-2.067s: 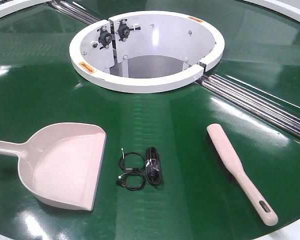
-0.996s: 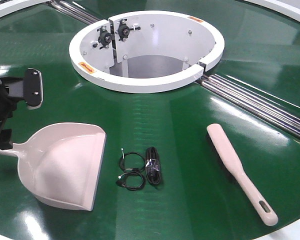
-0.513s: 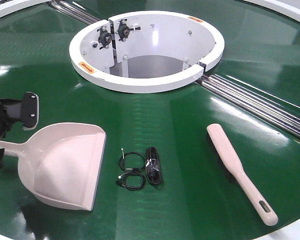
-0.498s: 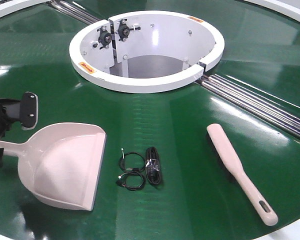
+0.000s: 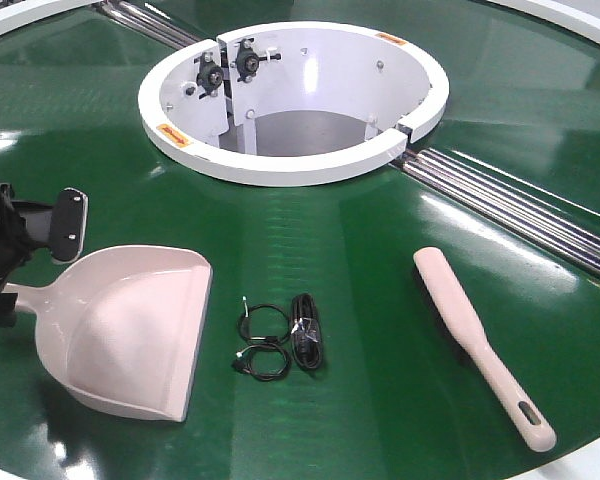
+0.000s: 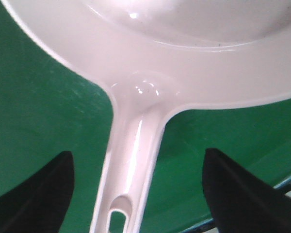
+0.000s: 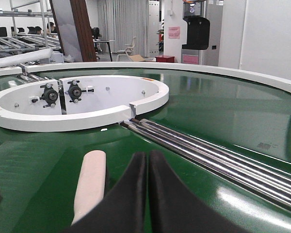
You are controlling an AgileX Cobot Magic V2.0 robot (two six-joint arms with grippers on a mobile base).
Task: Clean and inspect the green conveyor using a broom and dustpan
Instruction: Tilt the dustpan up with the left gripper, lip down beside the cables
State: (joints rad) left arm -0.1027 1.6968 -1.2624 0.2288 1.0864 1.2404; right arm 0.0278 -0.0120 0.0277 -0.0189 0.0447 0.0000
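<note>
The beige dustpan [image 5: 130, 330] lies on the green conveyor [image 5: 310, 230] at the left, mouth toward the cables. My left gripper [image 5: 25, 270] is open and straddles its handle [image 5: 20, 293]. In the left wrist view the gripper [image 6: 138, 194] has a dark finger on each side of the handle [image 6: 131, 160], with green belt showing in both gaps. The slim beige broom [image 5: 480, 340] rests at the right. In the right wrist view my right gripper [image 7: 146, 156] is shut on nothing, with the broom [image 7: 90, 187] just to its left. The front view does not show the right gripper.
A small bundle of black cables [image 5: 280, 335] lies between dustpan and broom. The white-rimmed central opening [image 5: 295, 165] sits behind them. Silver roller strips [image 5: 520, 210] run off to the right. The belt's near edge is close to the broom's handle end [image 5: 535, 425].
My left gripper came in from the left edge, dropped lower and settled astride the dustpan handle. The broom, the cables and the dustpan have stayed put.
</note>
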